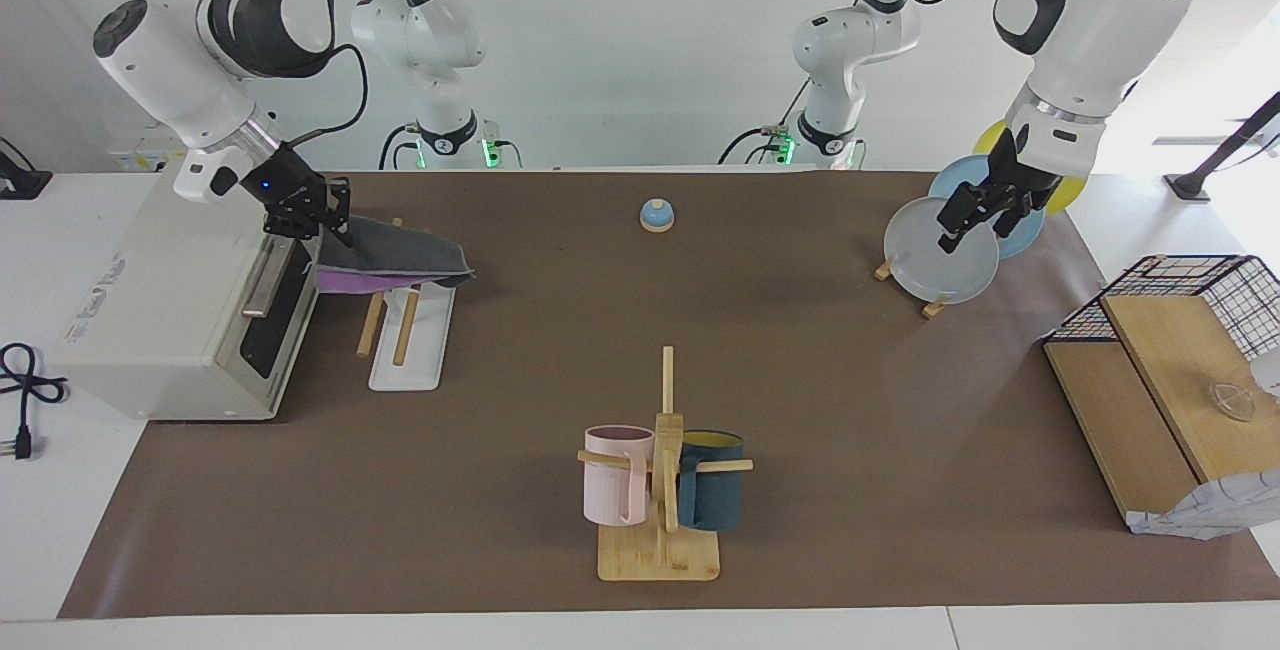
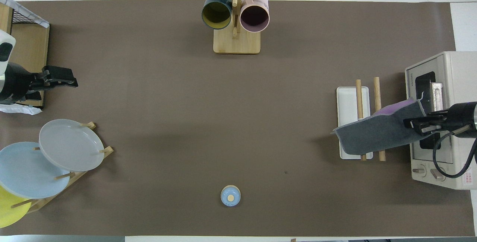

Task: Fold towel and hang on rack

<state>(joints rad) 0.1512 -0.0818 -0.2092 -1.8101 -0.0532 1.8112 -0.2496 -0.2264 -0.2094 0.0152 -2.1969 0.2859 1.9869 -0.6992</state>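
1. The right gripper (image 1: 335, 220) is clamped on one edge of the towel (image 1: 395, 252) (grey face up, purple beneath).
2. The towel drapes over the rack (image 1: 405, 330), beside the oven (image 1: 160, 300).
3. The left gripper (image 1: 975, 220) waits beside the plates (image 1: 945, 255), fingers apart.

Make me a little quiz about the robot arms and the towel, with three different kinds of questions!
1. True or false: the towel lies flat on the table.
2. Which gripper holds the towel? A) the right gripper B) the left gripper C) both
3. Fill in: the towel hangs over the end of the rack that is nearer to the ____.

Key: 1. False, the right gripper holds it up by one edge over the rack. 2. A, the left gripper is open and empty beside the plate stand. 3. robots.
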